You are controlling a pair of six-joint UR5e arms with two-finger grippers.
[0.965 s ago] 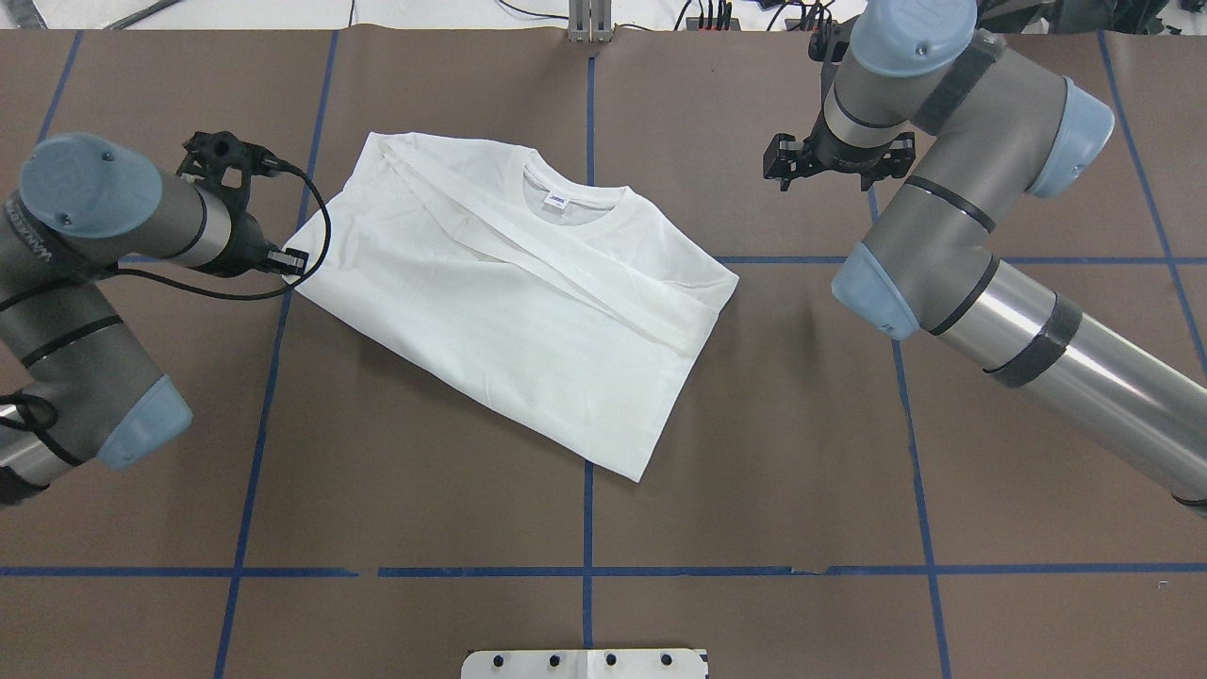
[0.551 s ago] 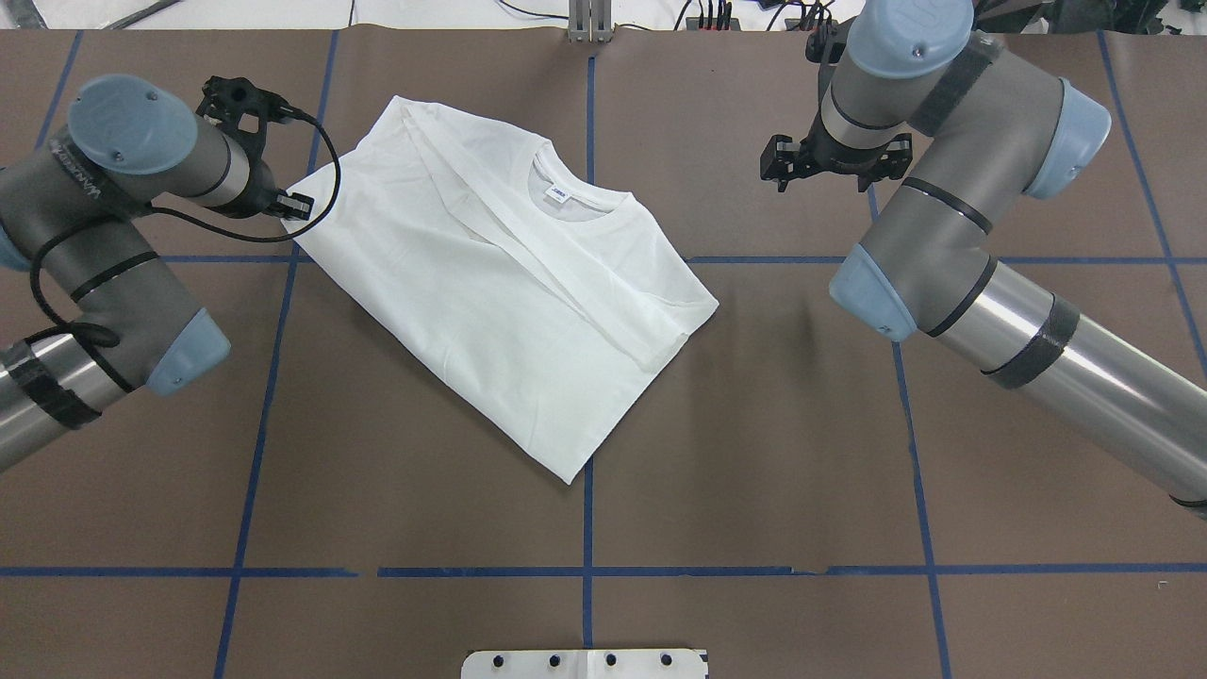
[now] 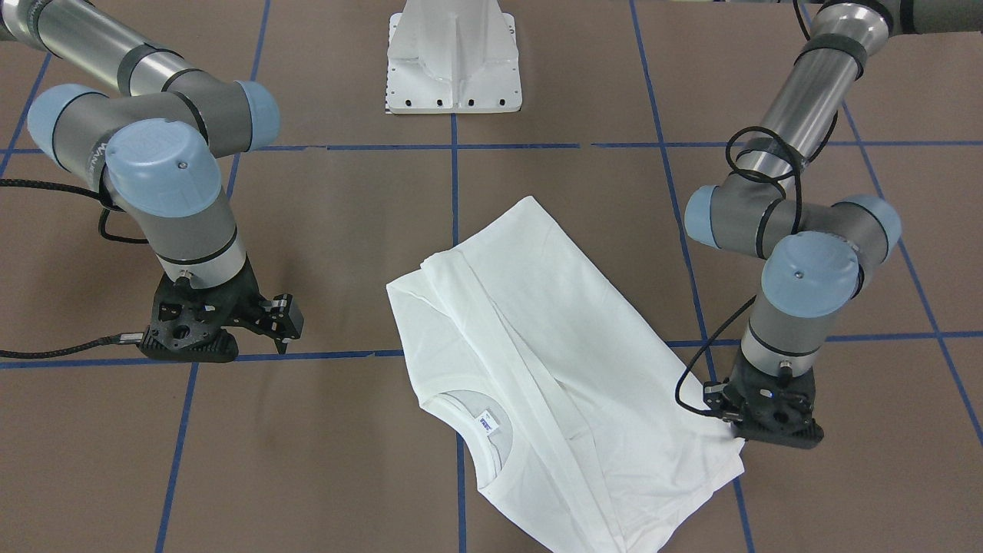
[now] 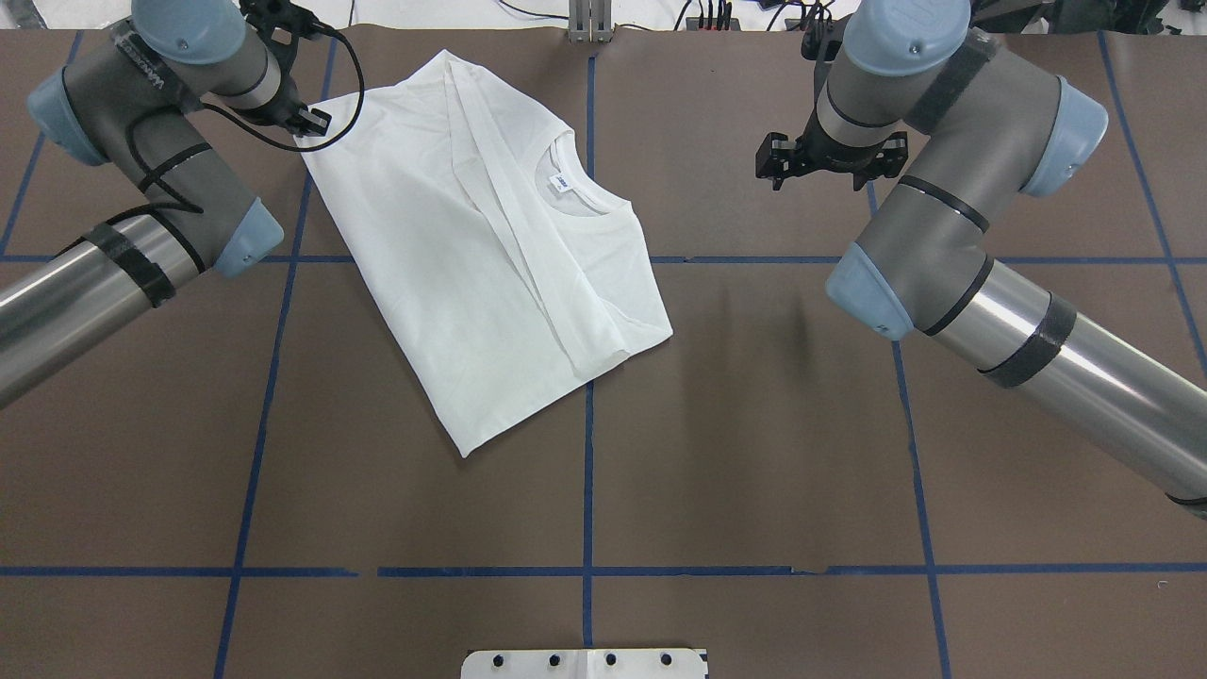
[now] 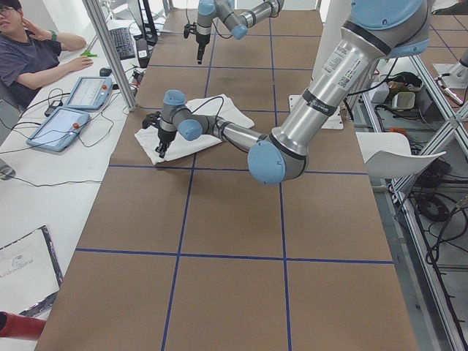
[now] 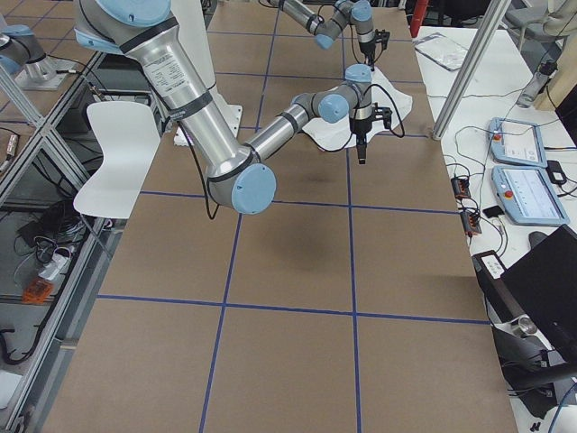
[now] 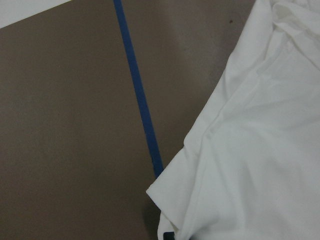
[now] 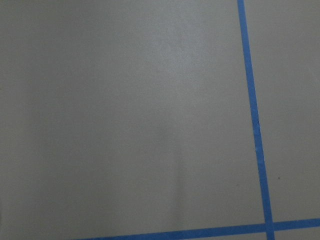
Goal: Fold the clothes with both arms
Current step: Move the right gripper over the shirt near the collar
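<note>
The white T-shirt [image 4: 490, 264] lies folded and askew on the brown table, with its collar and neck label [image 4: 558, 182] facing up. It also shows in the front view [image 3: 553, 353] and the left wrist view [image 7: 250, 165]. Small printed text shows on the label. My left gripper [image 4: 304, 123] is shut on the shirt's far left corner, low at the table [image 3: 768, 426]. My right gripper [image 4: 825, 160] hangs over bare table, well to the right of the shirt [image 3: 223, 334]. It is empty, and its fingers are wide open.
The table's far edge [image 4: 424, 28] runs just beyond the shirt and left gripper. The white pedestal base [image 3: 453, 69] stands at the near middle. An operator [image 5: 29, 51] sits past the far edge, with tablets [image 5: 66, 124] on a side bench.
My left arm has swung toward the far edge with the shirt corner in its grip. The shirt has slid toward the far edge and turned. The right arm has barely moved.
</note>
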